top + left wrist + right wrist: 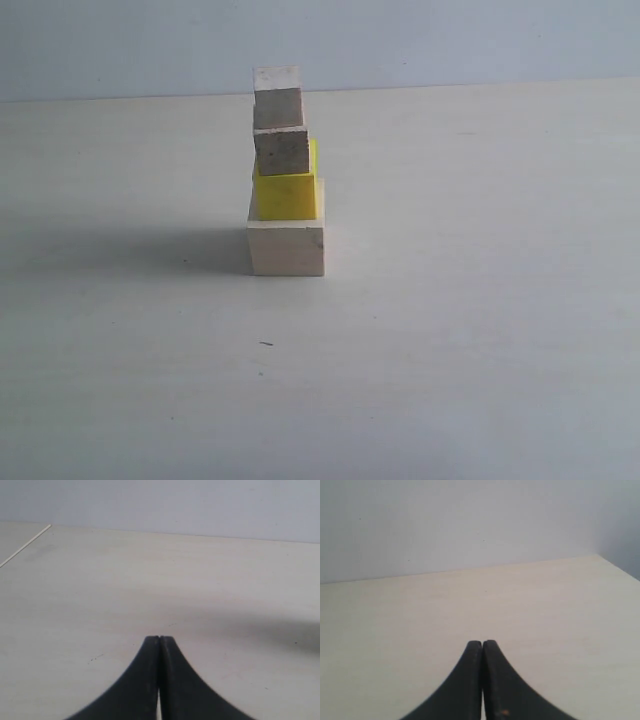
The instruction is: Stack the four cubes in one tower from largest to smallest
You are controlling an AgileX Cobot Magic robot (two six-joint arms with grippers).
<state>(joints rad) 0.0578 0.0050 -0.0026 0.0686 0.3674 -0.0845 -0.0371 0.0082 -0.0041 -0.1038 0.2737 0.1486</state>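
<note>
A: How do the jaws stand?
B: The left gripper (159, 639) is fully closed with nothing between its fingers. The right gripper (482, 642) is the same.
A: And the cubes?
B: They make one tower (286, 185) mid-table (480, 320): the large pale wooden cube (287, 248) lowest, then the yellow cube (286, 195), then a small wooden cube (281, 152), with another small cube (277, 97) topmost.

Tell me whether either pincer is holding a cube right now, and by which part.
Nothing is held. The left pincer and the right pincer are both shut with nothing between their tips. The tower stands alone, with no pincer on it.
</note>
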